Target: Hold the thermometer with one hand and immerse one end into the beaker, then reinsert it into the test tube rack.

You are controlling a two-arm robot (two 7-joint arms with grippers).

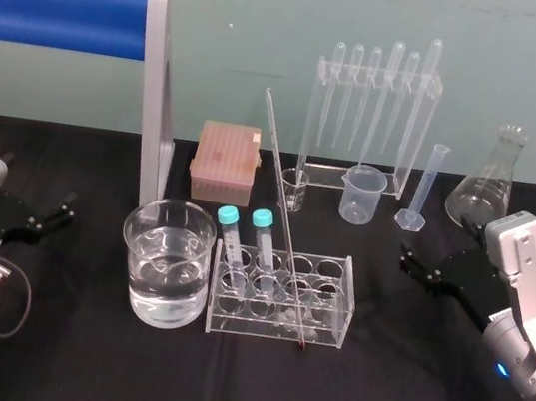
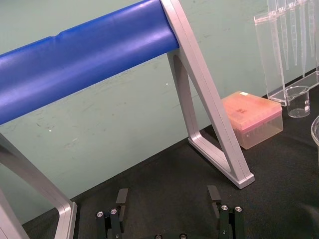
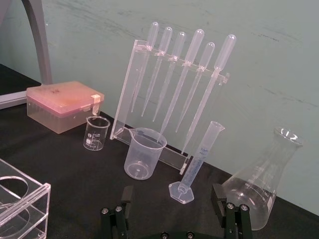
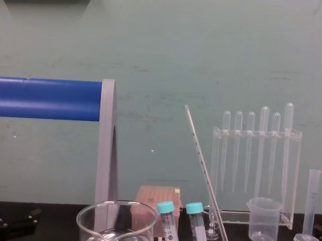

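Thermometer (image 1: 285, 218) standing tilted in test tube rack (image 1: 346, 308), lower tip at rack's front right, beaker (image 1: 135, 282) of clear liquid just left of rack, left gripper (image 1: 49, 213) and right gripper (image 1: 420, 267) at opposite sides of black desk (image 1: 72, 363), well apart from rack, fingers (image 2: 122, 196) of both spread wide, holding nothing
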